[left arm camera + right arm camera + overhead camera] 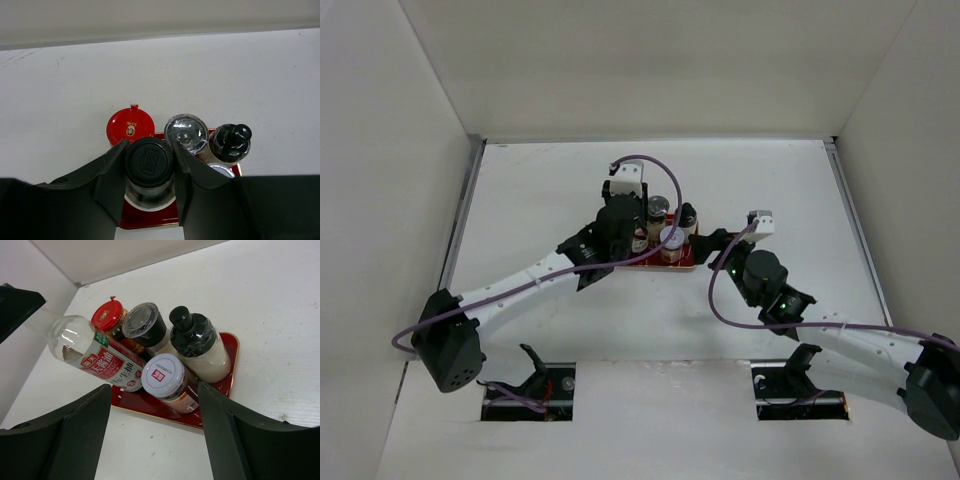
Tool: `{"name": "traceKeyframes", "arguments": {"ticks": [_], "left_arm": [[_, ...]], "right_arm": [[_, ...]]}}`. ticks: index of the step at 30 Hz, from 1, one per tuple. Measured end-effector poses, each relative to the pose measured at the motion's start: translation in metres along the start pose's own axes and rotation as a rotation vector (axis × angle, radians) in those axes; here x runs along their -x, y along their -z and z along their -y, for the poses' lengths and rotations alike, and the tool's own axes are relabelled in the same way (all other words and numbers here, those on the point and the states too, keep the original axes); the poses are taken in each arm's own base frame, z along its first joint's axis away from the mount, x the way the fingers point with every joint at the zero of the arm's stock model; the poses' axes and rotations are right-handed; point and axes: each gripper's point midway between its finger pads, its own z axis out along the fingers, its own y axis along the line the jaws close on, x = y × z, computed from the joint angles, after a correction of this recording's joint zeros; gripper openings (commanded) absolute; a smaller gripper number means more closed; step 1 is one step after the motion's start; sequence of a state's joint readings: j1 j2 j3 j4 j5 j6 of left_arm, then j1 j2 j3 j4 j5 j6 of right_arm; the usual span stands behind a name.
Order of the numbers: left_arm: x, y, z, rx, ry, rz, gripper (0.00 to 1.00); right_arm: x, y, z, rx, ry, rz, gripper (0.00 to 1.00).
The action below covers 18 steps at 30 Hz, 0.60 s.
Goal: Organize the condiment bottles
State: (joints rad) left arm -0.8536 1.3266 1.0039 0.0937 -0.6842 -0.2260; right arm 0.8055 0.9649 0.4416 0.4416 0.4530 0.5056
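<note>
While our left end effector [149,172] pinches the tilted tall clear black-capped bottle [95,357], we judge it mid-placement on the flat red tray [226,377] | right end effector [155,440] spread, empty | next: upright it, lower, release.

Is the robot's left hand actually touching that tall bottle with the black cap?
Touching. The left wrist view shows the left hand with both fingers flush against the sides of the tall bottle at its black cap.
</note>
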Motion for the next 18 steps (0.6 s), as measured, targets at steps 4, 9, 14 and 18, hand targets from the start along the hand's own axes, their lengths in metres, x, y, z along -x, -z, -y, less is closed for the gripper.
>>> {"name": "traceKeyframes", "arguments": {"ticks": [4, 9, 14, 18], "left_arm": [[-0.004, -0.005, 0.004, -0.005, 0.002, -0.001, 0.11], [-0.014, -0.006, 0.004, -0.003, 0.01, -0.014, 0.3], [-0.008, -0.003, 0.003, -0.007, 0.056, 0.02, 0.69], [0.001, 0.007, -0.006, -0.001, 0.093, 0.058, 0.97]], "right_arm": [[0.0, 0.0, 0.001, -0.002, 0.0, 0.0, 0.75], [0.0, -0.001, 0.001, -0.004, 0.0, 0.0, 0.76], [0.0, -0.001, 0.003, -0.008, 0.001, -0.001, 0.82], [0.0, -0.001, 0.003, -0.008, 0.001, -0.001, 0.89]]}}
